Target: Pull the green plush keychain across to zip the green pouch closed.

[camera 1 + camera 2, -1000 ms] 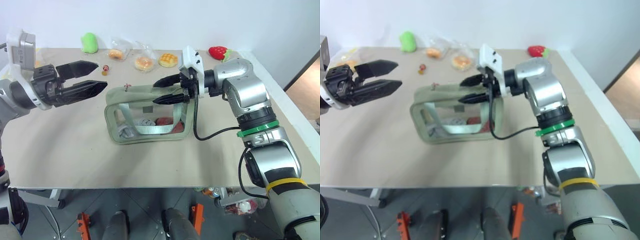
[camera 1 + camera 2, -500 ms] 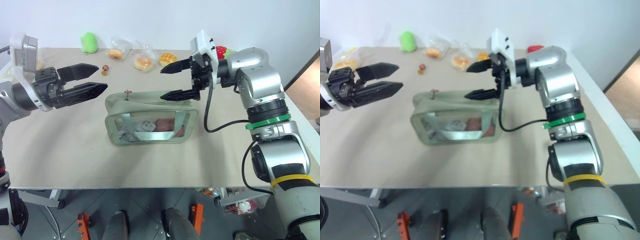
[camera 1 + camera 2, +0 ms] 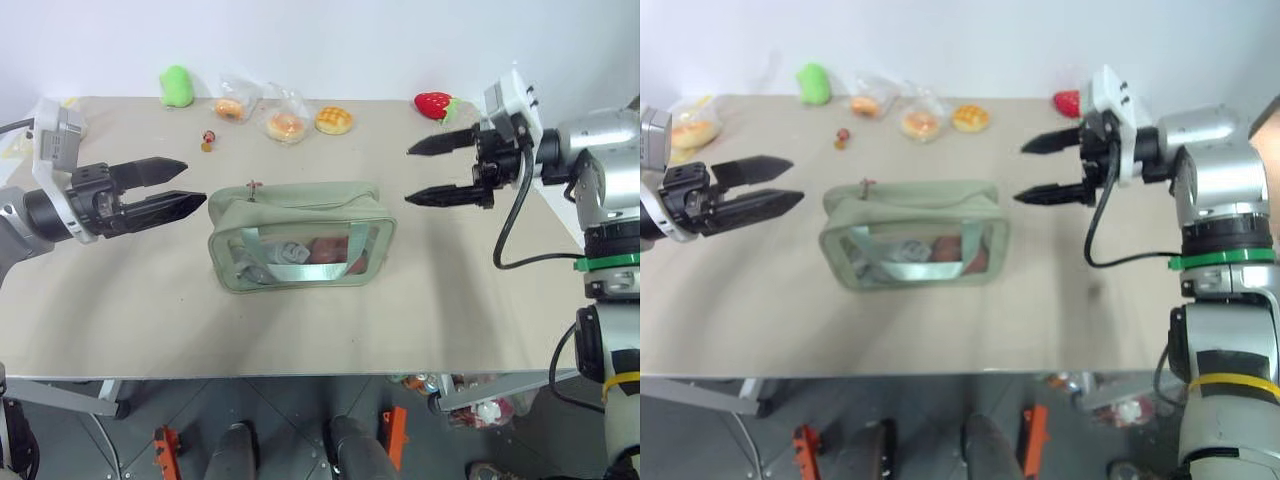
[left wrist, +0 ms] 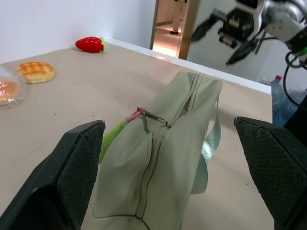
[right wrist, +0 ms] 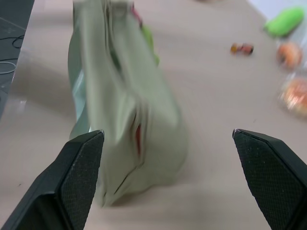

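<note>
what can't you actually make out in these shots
- green plush keychain: left wrist view, mostly hidden behind the green pouch; just a sliver shows by the pink clasp.
- Zipper on the pouch: right wrist view, too blurred to tell whether it is fully shut.
- Items inside the pouch: eye views, seen through the clear window but too small to name.
- Small red thing behind the pouch: too small to identify.

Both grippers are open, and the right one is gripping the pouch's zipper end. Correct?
Not quite. Both are open, but the right gripper hangs in the air, clear of the green pouch, touching nothing. The left eye view shows the gap; the left gripper is also apart.
</note>
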